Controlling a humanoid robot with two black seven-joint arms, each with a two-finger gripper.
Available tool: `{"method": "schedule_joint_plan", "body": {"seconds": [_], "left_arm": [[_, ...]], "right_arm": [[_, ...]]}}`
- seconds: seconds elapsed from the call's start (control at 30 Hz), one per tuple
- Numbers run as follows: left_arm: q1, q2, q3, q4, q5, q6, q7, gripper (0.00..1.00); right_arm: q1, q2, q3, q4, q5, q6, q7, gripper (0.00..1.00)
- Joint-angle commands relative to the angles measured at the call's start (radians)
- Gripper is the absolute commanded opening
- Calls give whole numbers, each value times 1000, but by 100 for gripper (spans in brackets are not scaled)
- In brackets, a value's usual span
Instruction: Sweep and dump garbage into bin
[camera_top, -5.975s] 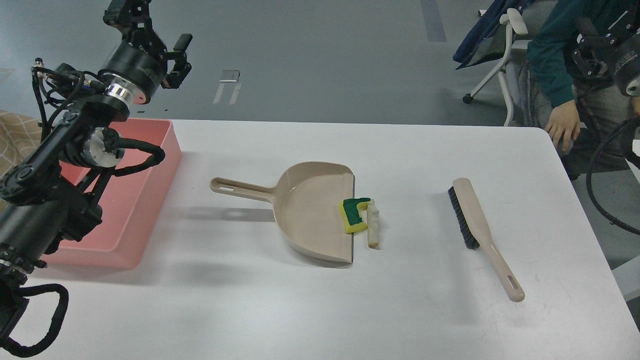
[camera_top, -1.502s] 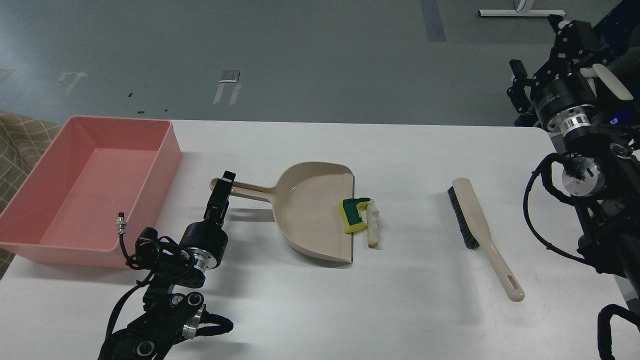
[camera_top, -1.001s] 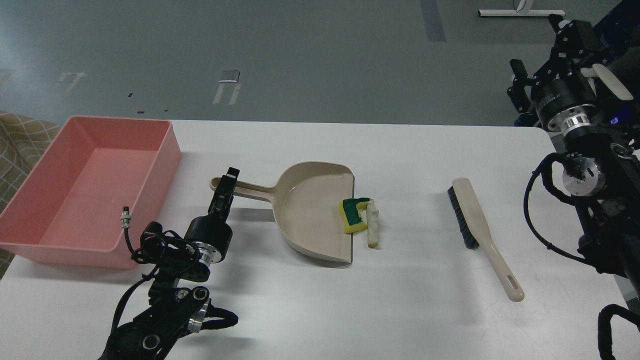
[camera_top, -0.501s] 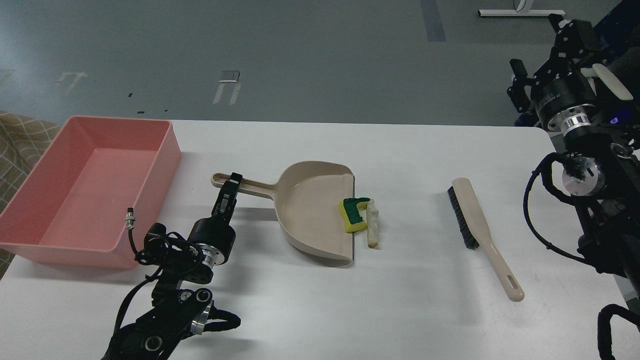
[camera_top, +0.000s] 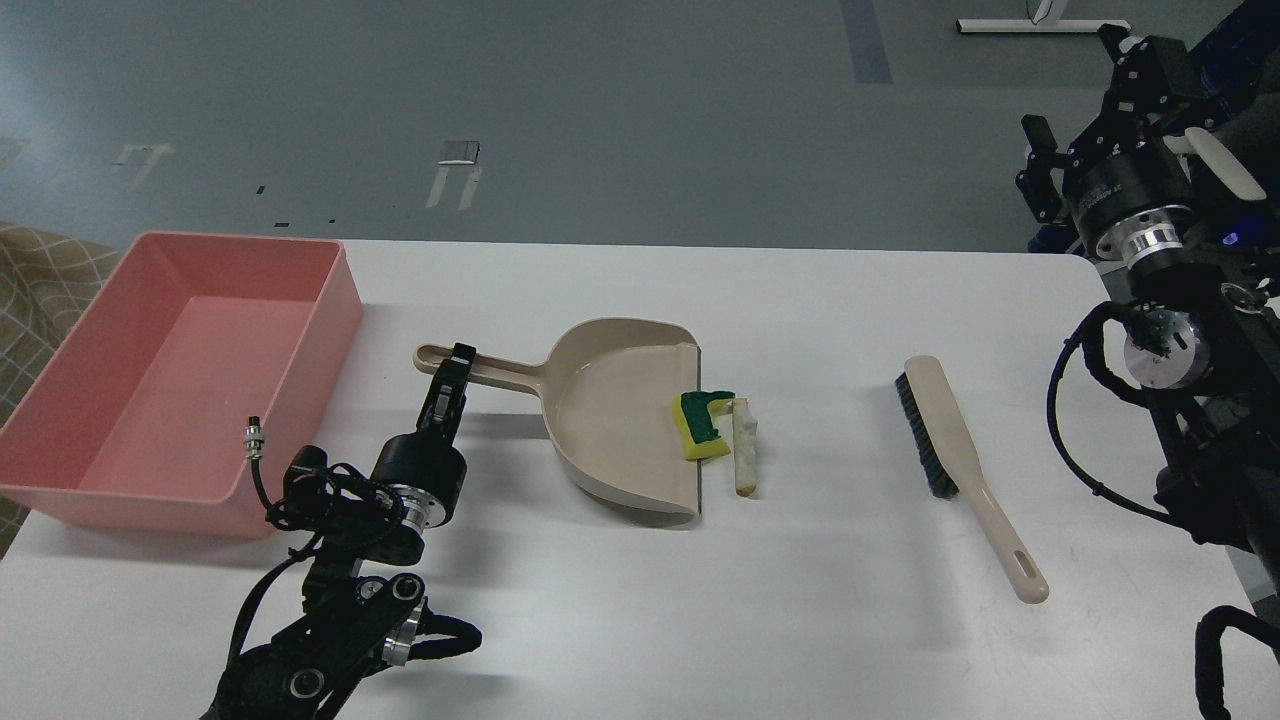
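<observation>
The garbage lies mid-table: a yellow sponge piece with a green top (camera_top: 702, 426) rests on the front lip of the beige dustpan (camera_top: 615, 415), and a white bread-like wedge (camera_top: 743, 446) lies on the table just right of that lip. My left gripper (camera_top: 456, 366) is shut on the dustpan handle (camera_top: 500, 373), near its left end. The pink bin (camera_top: 300, 400) stands at the left table edge and holds nothing that shows. My right gripper (camera_top: 1092, 105) is raised off the table's far right corner, fingers apart and empty.
A beige brush with black bristles (camera_top: 952, 440) lies on the white table (camera_top: 820, 600), right of the scraps, handle pointing to the near right. My left forearm and cables (camera_top: 330, 560) lie between the bin and the dustpan. A patterned cloth (camera_top: 40, 275) shows at the left edge.
My left gripper came down from above the bin, reached the dustpan handle and closed on it. The dustpan has shifted slightly left and away, and the sponge moved with it. The right arm has come down a little and sideways.
</observation>
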Motion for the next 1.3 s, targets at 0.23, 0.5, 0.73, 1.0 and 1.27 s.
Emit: {"method": "schedule_joint_plan", "body": {"seconds": [0.23,0.5,0.73,1.0,1.27], "left_arm": [[-3,1,0,-1,-3,-1,0,0],[-3,0,0,-1,-3,-1,-1,0],[-3,0,0,-3,-1,-1,-1,0],[-8,-2,0,-1,-1,-1,-1,0],[-8,-2,0,-6,-1,-1,-1,0]], "right_arm": [[24,-294,-333,173,-39,-1,-63,100],[30,-606,-636,403,-79,14,-133,100],[42,-864,-883,675,-151,27,-134,100],[39,-951,-1018,771,-180,57,-166,100],[36,-919,-1046,778,-250,97,-208,99]]}}
